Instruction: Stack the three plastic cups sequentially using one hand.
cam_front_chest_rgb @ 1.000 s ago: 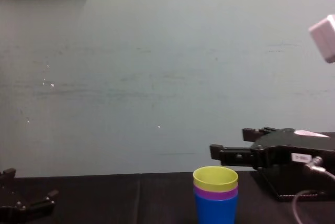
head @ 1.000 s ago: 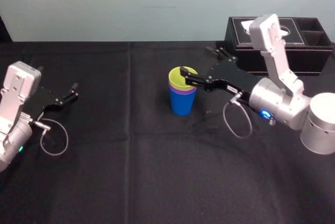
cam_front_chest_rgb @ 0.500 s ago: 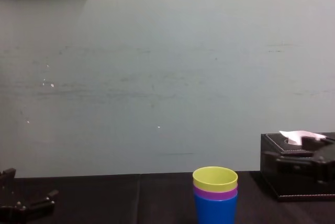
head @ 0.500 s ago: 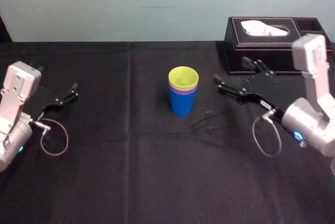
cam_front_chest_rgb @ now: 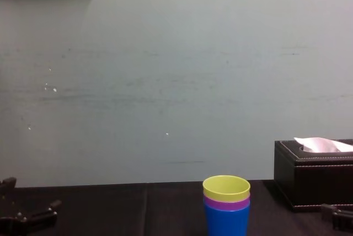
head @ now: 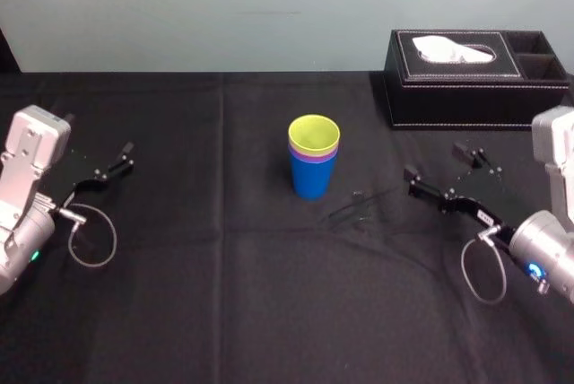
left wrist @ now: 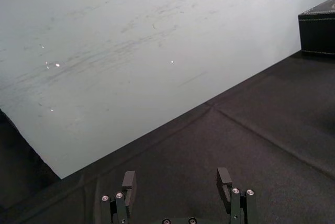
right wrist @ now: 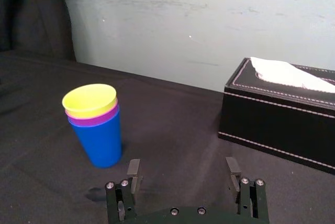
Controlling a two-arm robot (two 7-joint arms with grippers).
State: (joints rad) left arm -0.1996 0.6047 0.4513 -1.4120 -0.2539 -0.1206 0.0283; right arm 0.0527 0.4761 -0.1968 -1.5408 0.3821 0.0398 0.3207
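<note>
Lighting: even, diffuse indoor light of moderate level; no single source is seen.
Wall [head: 269,7]: evenly lit in the head view. Small bright specks [left wrist: 52,65] are recorded on it in the left wrist view.
Black tablecloth [head: 224,294]: light is absorbed, folds are barely shown, and shadows are hardly separated from the cloth.
Stacked cups [right wrist: 94,122]: brightly rendered. A soft sheen is noted on the blue cup [right wrist: 103,144].
White tissue [head: 448,46]: nearly washed out.

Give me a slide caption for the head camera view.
Three cups nested, yellow-green on top; open right gripper to their right, left gripper parked far left.
</note>
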